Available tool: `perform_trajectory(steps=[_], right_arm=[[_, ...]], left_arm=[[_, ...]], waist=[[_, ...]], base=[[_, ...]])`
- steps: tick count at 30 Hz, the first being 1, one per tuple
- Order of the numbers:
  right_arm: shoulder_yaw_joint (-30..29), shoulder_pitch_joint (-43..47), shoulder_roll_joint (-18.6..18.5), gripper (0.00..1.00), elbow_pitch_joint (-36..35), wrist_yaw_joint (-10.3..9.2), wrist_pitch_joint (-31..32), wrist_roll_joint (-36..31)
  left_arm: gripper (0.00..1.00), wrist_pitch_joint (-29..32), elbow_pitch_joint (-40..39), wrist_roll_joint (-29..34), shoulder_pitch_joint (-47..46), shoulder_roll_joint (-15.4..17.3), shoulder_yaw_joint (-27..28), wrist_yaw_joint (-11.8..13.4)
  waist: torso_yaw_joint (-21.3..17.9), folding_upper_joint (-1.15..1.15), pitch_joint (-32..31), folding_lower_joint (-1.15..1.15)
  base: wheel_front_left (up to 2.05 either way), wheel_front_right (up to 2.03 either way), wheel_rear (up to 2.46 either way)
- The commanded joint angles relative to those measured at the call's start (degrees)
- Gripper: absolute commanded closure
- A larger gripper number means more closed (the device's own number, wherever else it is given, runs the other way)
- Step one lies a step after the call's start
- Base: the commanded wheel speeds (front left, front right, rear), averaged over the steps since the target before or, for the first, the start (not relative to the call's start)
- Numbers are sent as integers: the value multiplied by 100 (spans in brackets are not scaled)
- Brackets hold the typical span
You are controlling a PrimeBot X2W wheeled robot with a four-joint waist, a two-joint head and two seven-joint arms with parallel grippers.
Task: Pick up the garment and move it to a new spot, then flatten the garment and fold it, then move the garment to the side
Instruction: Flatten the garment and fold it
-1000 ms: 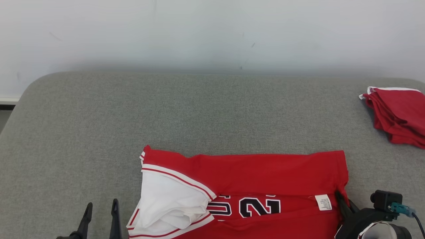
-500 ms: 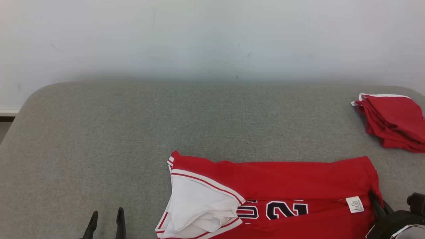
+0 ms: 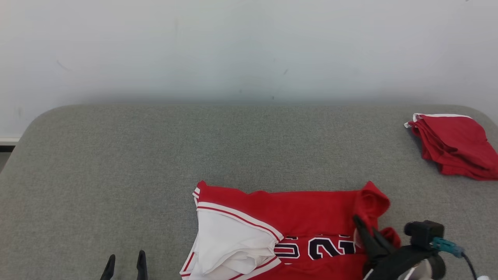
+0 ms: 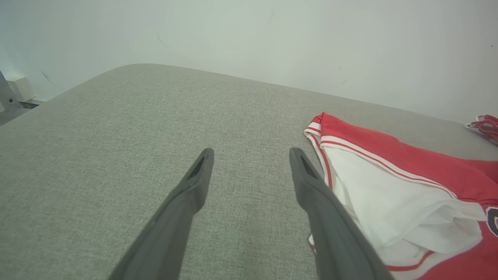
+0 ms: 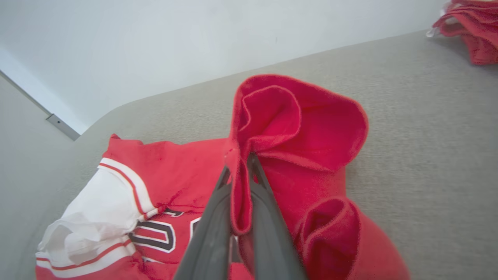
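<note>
Lower left, the left gripper waits spread wide, empty. The red shirt lies lower centre on the grey table. Lower right, the right gripper has pinched its right edge and dragged it inward, bunched: folding seems begun.

The left gripper, with its two long dark fingers, is sitting at 7 o'clock in the head view and pointing toward 12, its jaws standing wide apart with nothing between them. The right gripper, on its black wrist, is sitting at 5 o'clock and leaning toward 11, its fingers pinching a fold of the red jersey garment tight
</note>
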Motion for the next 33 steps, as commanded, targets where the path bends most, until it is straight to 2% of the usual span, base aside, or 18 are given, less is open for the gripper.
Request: perform_trajectory(steps=[1, 9, 17, 23, 33], right_arm=[[95, 62, 144, 100, -215, 1, 91, -108], [461, -94, 820, 100, -996, 1, 582, -443], [659, -388, 1431, 100, -1080, 1, 775, -576], [831, -782, 1896, 100, -616, 1, 849, -687], [1059, -1337, 2117, 100, 554, 1, 658, -878]], left_arm=[[0, -20, 5, 30, 65, -6, -1, 9], [0, -20, 45, 34, -13, -8, -58, 9], [0, -20, 108, -47, -122, -8, -138, 9], [0, -20, 176, -111, -250, -9, -254, 9], [0, -20, 251, -232, -399, -8, -414, 9]], waist=[[13, 0, 7, 0], [153, 0, 45, 0], [343, 0, 58, 0], [571, 0, 131, 0], [869, 0, 305, 0]], base=[[0, 0, 0], [0, 0, 0], [0, 0, 0], [0, 0, 0], [0, 0, 0]])
